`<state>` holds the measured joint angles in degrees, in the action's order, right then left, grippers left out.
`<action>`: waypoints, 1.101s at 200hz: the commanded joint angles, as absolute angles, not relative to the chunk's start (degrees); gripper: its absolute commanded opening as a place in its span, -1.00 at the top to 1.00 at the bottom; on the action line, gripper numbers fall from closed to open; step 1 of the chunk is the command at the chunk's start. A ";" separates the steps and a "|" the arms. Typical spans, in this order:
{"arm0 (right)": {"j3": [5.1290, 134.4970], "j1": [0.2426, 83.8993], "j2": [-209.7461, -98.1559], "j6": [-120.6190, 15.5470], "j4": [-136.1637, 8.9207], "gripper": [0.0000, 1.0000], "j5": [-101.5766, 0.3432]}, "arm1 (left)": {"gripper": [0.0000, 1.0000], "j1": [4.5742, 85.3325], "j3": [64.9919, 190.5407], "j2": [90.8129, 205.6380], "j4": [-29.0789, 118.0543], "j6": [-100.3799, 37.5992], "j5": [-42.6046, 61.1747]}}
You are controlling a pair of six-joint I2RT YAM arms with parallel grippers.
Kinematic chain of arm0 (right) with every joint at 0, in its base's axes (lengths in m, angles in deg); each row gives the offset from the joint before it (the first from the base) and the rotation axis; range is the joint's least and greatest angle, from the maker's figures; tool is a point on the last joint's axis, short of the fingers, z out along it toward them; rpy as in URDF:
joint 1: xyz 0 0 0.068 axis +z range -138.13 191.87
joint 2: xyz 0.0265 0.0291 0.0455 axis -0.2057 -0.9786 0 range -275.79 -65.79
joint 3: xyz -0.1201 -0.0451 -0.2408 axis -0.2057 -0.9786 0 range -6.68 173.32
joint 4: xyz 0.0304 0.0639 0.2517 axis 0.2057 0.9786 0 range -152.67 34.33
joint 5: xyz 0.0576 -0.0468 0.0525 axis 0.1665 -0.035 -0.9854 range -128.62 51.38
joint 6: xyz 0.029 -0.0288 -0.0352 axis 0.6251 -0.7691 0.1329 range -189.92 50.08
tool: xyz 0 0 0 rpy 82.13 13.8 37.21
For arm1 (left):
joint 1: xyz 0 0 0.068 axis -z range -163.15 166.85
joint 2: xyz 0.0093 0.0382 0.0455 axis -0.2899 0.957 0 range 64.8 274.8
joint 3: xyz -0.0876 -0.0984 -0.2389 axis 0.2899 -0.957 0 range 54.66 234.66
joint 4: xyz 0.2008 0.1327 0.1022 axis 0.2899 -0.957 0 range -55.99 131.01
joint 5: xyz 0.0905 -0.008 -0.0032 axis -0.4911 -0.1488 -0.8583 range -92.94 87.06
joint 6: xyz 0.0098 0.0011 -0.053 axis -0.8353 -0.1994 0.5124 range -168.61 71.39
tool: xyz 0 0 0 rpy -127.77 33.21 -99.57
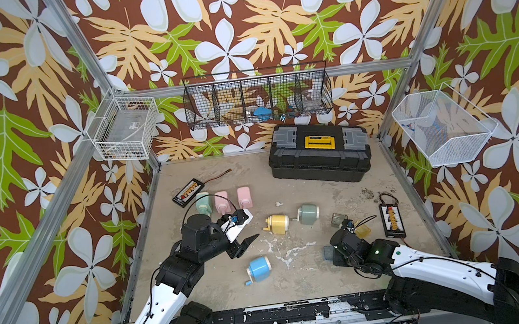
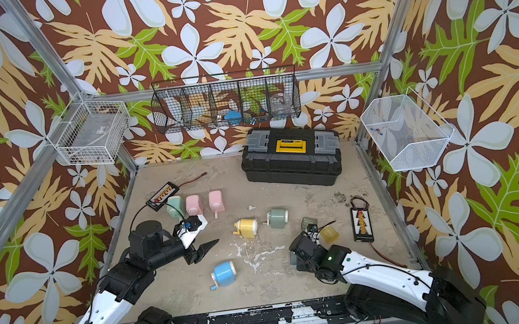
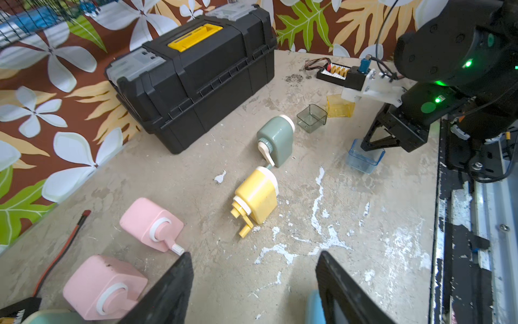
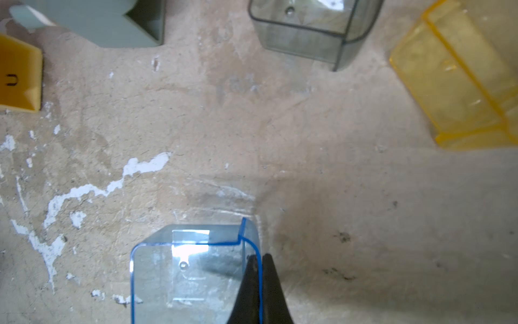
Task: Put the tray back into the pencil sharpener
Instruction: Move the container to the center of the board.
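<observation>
A clear blue tray (image 4: pixel 190 275) stands on the table at the front right, also seen in the left wrist view (image 3: pixel 364 161) and in a top view (image 1: pixel 328 253). My right gripper (image 4: pixel 260 256) is shut on one thin side wall of it, one finger inside and one outside. A blue pencil sharpener (image 1: pixel 259 269) lies on its side at the front centre, apart from the tray. My left gripper (image 3: pixel 255 254) hovers open and empty just behind that sharpener (image 2: pixel 223 271), with a sliver of blue beside one finger.
Yellow (image 1: pixel 278 223) and grey-green (image 1: pixel 308 212) sharpeners lie mid-table, and pink (image 1: pixel 222 201) and mint ones at the left. A grey tray (image 1: pixel 338 220) and a yellow tray (image 1: pixel 362 231) sit by my right arm. A black toolbox (image 1: pixel 318 153) stands at the back. Charger boards (image 1: pixel 392 220) lie nearby.
</observation>
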<state>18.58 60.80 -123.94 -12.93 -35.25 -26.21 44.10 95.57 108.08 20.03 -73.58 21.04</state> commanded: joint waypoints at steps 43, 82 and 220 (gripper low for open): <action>27.12 71.01 -135.73 -15.49 -31.25 1.00 -18.57 | -0.48 48.01 97.87 110.31 7.73 -77.32 17.79; 28.54 72.48 -141.37 -16.53 -34.42 0.97 -21.39 | -0.52 50.75 99.09 112.70 3.18 -79.40 14.50; 22.99 72.69 -125.31 -16.40 -38.32 0.37 -22.44 | -0.66 57.45 100.28 124.75 -1.62 -76.81 10.84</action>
<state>24.55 72.66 -128.53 -16.16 -36.13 -23.39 56.73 99.94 122.95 -0.38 -77.73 11.19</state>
